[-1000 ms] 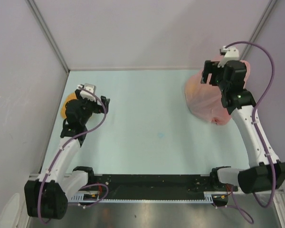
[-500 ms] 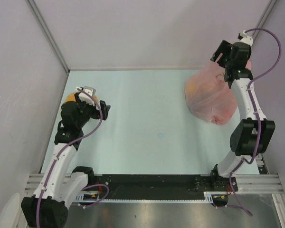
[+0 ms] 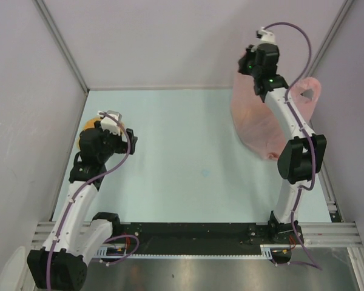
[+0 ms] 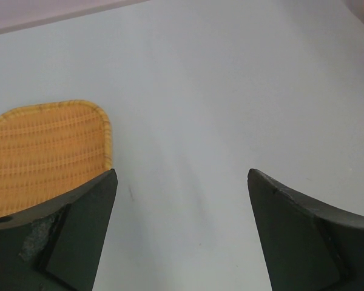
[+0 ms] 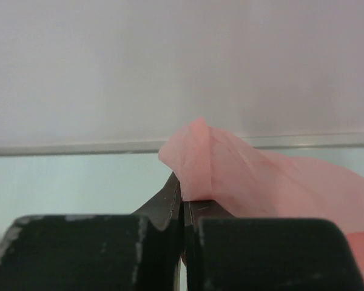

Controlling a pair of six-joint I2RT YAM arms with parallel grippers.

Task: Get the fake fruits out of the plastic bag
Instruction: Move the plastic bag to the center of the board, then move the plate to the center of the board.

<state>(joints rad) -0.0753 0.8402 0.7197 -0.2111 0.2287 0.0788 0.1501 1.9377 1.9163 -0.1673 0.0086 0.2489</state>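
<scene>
none of the fruit is out yet, as far as the views show: nothing lies loose on the table [image 3: 188, 139], and the part of the tray [image 4: 42, 151] seen from the left wrist holds nothing. the bag [image 3: 252, 124] is at the far right of the table, close to the back wall. it stands tall, its top drawn up to a peak. one loop handle [image 3: 307, 92] sticks out to the right. the plastic is too cloudy to make out single fruits inside; a darker red patch at its near end may be one of them.

the right gripper [image 5: 182, 191] is pinched tight on a fold at the bag's top, jaws together with the pink film coming up between them. from above, that arm reaches far and high over the bag. the left gripper [image 4: 182, 173] is spread wide and holds nothing. it hangs at the far left, over the tray's right edge, well apart from the bag.

so the task looks to be at its first step: getting a hold on the bag so it can be opened or tipped. all the emptying is left. with only one fold held, the thin film may slip or stretch, and the fruit could roll once freed.
</scene>
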